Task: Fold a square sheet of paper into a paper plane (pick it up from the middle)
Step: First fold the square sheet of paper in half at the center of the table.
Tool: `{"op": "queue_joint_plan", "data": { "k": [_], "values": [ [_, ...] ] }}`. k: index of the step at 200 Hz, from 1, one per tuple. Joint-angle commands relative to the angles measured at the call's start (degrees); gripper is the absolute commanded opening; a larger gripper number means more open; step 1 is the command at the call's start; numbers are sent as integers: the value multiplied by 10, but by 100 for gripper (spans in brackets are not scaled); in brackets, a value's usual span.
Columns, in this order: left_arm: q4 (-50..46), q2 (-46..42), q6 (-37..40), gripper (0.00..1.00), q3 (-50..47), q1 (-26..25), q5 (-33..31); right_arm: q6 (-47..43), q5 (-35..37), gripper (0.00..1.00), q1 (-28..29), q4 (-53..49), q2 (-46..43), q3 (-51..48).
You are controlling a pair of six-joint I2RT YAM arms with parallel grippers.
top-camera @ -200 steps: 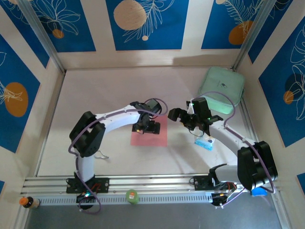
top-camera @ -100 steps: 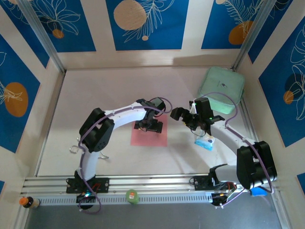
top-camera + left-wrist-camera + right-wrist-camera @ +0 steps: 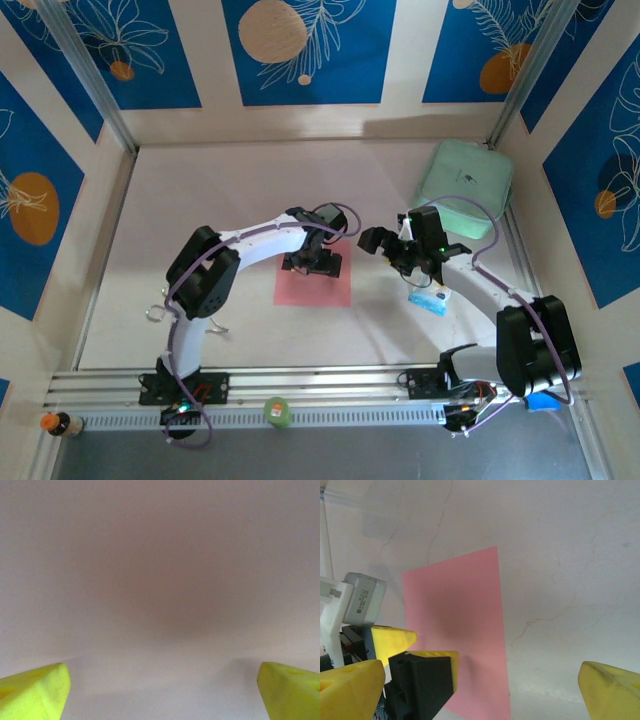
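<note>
Two arms reach to mid-table, with wide bare table (image 3: pixel 180 200) left of and beyond the left arm (image 3: pixel 250 238), which bows from its base up and right. Its left gripper (image 3: pixel 312 264) points down over the far edge of the square sheet of paper (image 3: pixel 318 288), fingers spread wide, and the sheet lies flat at table centre with its near and right edges free. Just right, the right gripper (image 3: pixel 380 240) hangs beside the sheet's far right corner, fingers wide apart and empty, with a small packet (image 3: pixel 428 300) under its forearm and a mint-green case (image 3: pixel 465 180) in the far right corner.
</note>
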Motion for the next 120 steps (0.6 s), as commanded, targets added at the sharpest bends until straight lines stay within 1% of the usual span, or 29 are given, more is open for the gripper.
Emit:
{"op": "queue_joint_plan", "data": {
  "k": [1, 43, 120],
  "values": [
    [1, 7, -26, 96, 2, 12, 4, 7, -14, 99, -1, -9, -2, -3],
    [-3, 16, -64, 95, 8, 12, 5, 9, -10, 99, 0, -14, -10, -6],
    [-7, 31, -71, 96, 23, 12, 5, 8, -11, 99, -1, -11, -3, -8]
  ]
}}
